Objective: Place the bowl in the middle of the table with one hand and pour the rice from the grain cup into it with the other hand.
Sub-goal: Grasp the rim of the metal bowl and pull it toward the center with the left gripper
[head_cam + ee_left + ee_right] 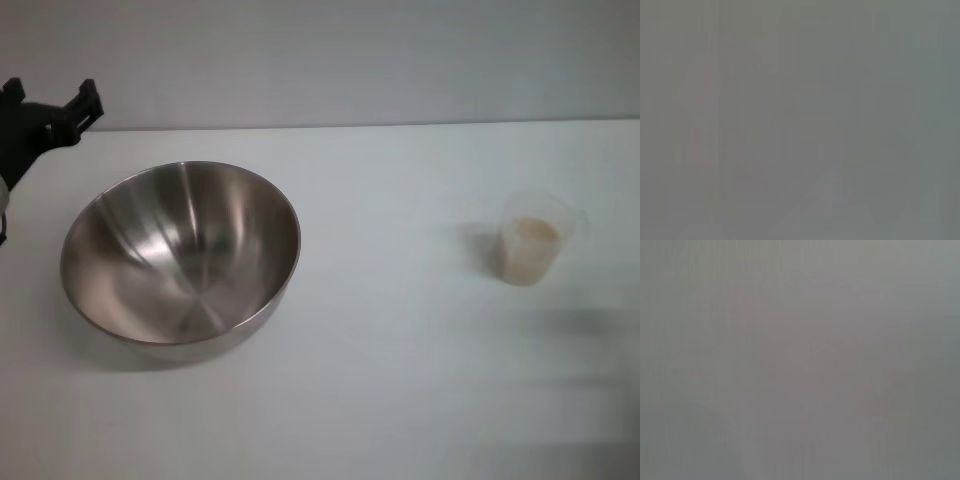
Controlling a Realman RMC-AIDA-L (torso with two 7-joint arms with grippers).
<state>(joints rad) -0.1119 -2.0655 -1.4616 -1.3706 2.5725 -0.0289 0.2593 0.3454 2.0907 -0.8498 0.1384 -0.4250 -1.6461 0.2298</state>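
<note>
The steel bowl sits empty on the left part of the white table, tilted slightly. The clear grain cup stands upright at the right, about half full of pale rice. My left gripper is a black shape at the far left edge, behind and left of the bowl, apart from it. My right gripper is out of view. Both wrist views show only flat grey.
The table's far edge meets a pale wall. Bare tabletop lies between the bowl and the cup and along the front.
</note>
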